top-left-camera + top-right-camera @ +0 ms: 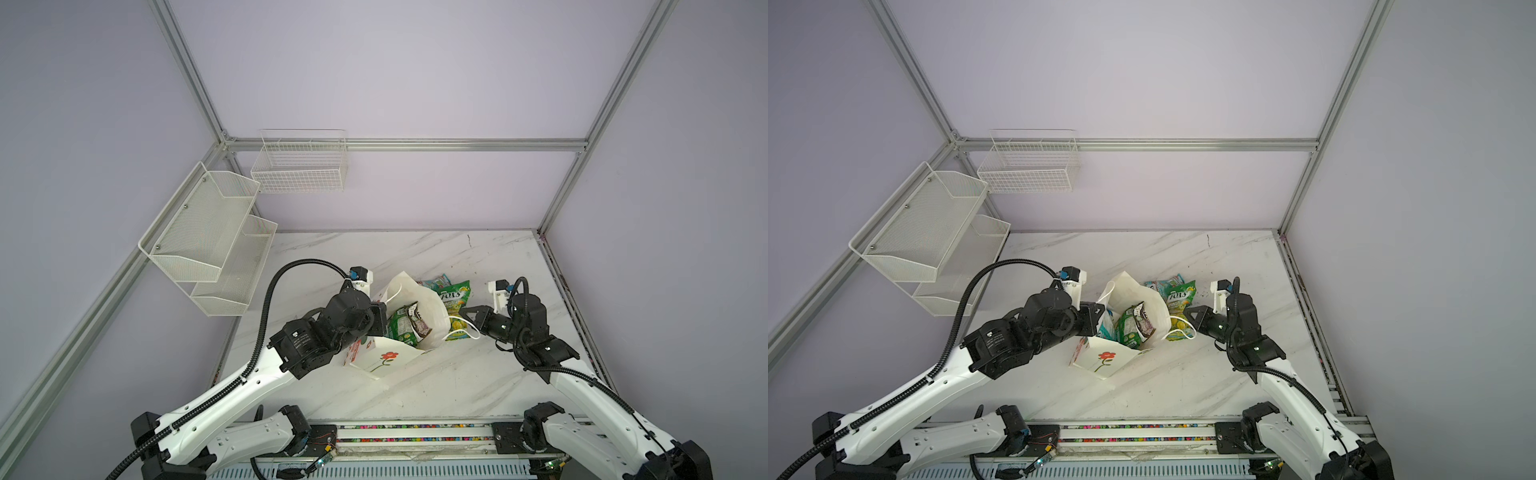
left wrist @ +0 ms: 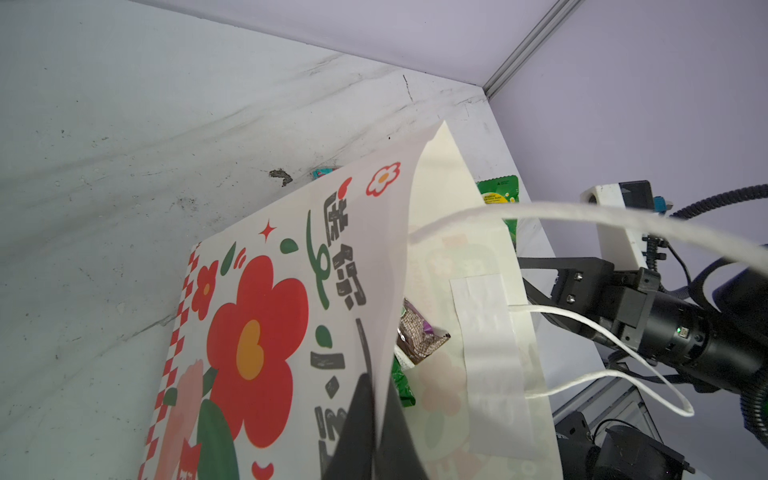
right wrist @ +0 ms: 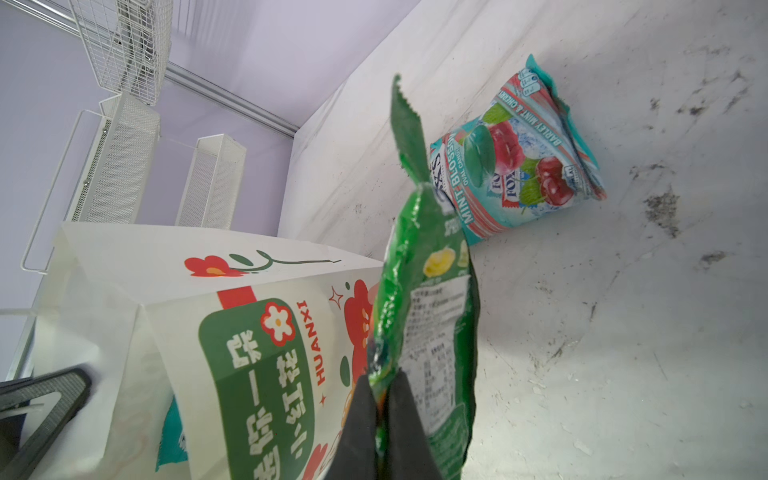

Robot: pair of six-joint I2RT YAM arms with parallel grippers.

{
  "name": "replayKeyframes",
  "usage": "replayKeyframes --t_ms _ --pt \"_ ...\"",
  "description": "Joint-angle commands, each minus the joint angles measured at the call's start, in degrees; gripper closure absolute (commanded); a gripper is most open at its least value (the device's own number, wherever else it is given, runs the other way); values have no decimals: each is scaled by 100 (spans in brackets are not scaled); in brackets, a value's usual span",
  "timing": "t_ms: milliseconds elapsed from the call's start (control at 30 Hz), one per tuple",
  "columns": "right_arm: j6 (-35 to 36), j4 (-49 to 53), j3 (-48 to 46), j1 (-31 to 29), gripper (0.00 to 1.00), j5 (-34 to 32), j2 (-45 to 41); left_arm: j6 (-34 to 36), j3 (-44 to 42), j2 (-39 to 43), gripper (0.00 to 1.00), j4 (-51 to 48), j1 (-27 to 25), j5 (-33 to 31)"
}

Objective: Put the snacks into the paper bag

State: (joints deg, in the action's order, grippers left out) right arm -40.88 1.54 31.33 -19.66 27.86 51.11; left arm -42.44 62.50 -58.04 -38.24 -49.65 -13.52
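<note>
The cream paper bag point(image 1: 388, 363) point(image 1: 1100, 365) with red flower prints stands open mid-table. My left gripper point(image 1: 384, 319) point(image 2: 376, 386) is shut on its left rim, one finger inside and one outside. Inside lie a green pouch point(image 1: 401, 328), a dark brown bar point(image 1: 419, 320) point(image 2: 417, 336) and a teal packet point(image 1: 1105, 327). My right gripper point(image 1: 463, 313) point(image 3: 380, 382) is shut on the right long side of a green FOX'S pouch point(image 1: 455, 301) point(image 3: 428, 291), which sits just outside the bag's right wall. A teal FOX'S pouch point(image 1: 434, 283) point(image 3: 519, 166) lies on the table behind it.
A white cord handle point(image 1: 461, 328) droops from the bag's right side under my right gripper. A wire basket point(image 1: 299, 166) and a two-tier mesh shelf point(image 1: 208, 232) hang on the walls at the back left. The frame post point(image 1: 544, 226) marks the table's far right corner.
</note>
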Motion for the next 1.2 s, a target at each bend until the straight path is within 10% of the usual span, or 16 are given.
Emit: replayKeyframes --t_ms 0,1167 --pt "-104 -40 307 -20 100 -51 -204 -43 502 195 100 220 -10 -162" --pt "-157 413 855 -16 100 -153 -690 -63 527 632 100 -214 -9 -742"
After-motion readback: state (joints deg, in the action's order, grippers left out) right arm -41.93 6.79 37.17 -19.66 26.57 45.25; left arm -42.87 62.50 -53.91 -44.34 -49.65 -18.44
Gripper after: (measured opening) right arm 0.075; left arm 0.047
